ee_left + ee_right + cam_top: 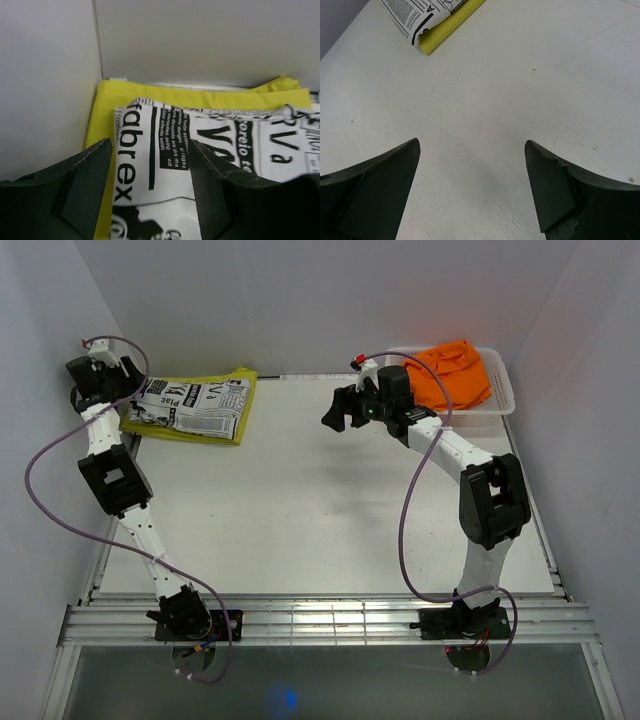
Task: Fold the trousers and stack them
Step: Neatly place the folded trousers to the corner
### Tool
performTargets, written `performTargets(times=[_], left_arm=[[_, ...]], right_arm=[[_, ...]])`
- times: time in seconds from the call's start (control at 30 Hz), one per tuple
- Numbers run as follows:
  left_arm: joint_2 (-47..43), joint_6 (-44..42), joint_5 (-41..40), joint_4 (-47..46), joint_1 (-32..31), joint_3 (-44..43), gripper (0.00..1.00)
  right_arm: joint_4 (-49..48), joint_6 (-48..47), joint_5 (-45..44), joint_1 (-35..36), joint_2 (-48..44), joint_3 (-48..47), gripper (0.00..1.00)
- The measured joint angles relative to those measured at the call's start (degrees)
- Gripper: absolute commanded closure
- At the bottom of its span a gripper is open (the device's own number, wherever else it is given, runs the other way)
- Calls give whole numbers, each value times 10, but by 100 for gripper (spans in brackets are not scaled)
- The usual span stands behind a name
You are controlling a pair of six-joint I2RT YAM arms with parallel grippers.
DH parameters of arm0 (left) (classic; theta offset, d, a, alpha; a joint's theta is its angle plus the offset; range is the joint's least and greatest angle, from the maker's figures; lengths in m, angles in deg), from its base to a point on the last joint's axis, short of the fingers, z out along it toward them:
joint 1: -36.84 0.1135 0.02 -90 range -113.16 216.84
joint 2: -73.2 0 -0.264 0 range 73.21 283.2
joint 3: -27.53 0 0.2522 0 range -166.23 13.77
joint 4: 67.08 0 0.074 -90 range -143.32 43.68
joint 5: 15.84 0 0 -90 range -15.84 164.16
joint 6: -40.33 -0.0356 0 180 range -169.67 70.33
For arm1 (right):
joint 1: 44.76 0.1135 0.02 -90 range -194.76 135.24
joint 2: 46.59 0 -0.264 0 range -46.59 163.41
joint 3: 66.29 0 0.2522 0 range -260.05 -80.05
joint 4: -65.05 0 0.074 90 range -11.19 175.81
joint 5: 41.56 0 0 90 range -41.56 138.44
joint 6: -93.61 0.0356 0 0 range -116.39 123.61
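The newspaper-print trousers (195,407) lie folded on top of the folded yellow trousers (240,380) at the far left of the table. My left gripper (125,392) is open at the stack's left end. In the left wrist view its fingers straddle the print trousers (165,150), with the yellow trousers (200,96) showing beneath. The orange trousers (455,370) lie crumpled in the white basket (505,390) at the far right. My right gripper (338,412) is open and empty, just left of the basket. It hangs over bare table (471,142).
Side walls close in the table on the left, the back and the right. The stack's corner (427,22) shows at the top left of the right wrist view. Purple cables loop beside both arms.
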Motion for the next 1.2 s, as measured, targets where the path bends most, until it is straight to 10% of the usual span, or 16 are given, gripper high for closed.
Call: performTargets(times=[0.23, 0.63, 0.93, 1.2], left_arm=[[104, 8, -69, -16, -24, 13, 20], [-78, 69, -143, -12, -71, 272, 2], [-91, 97, -186, 121, -109, 194, 2], [-160, 13, -153, 210, -89, 147, 28]], right_arm=[[22, -8, 2, -18, -25, 8, 10], [61, -25, 7, -39, -38, 8, 10], [122, -54, 8, -70, -57, -4, 10], [170, -76, 7, -107, -115, -4, 10]])
